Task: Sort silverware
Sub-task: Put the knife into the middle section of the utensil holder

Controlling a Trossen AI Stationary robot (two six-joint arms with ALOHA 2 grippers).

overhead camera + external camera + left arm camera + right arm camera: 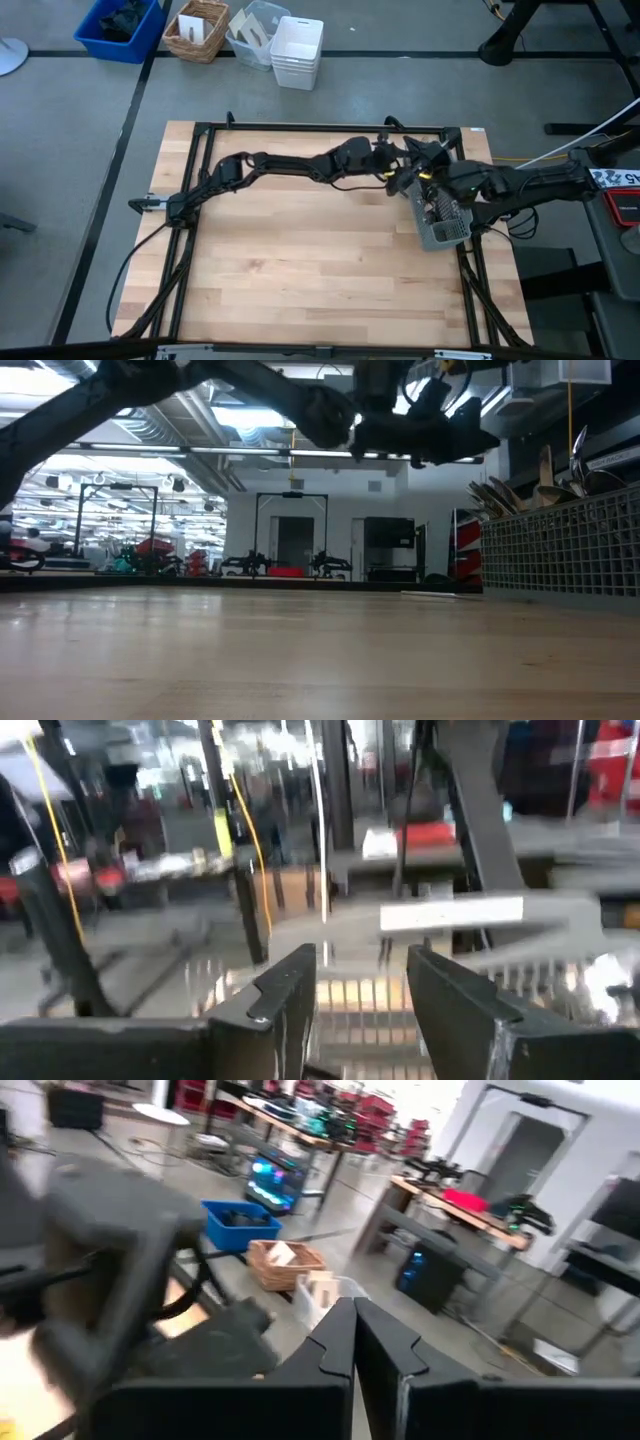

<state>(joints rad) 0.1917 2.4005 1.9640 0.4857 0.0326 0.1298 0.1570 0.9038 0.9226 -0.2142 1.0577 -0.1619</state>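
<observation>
The silverware (441,210) stands in a grey wire-mesh caddy (447,233) at the table's right edge. In the low view its handles (503,493) stick up above the caddy's wall (565,550). My left gripper (361,992) is open with nothing between its fingers. It reaches across the far right of the table (398,172), close beside the caddy's far end. My right gripper (355,1342) is shut with nothing showing in it. It hovers over the caddy's far end (415,152) and points toward the far left.
A black frame (320,127) runs around the wooden table. Beyond the far edge, on the floor, stand a blue bin (120,25), a wicker basket (195,30) and white containers (297,50). The two arms are crowded together at the far right.
</observation>
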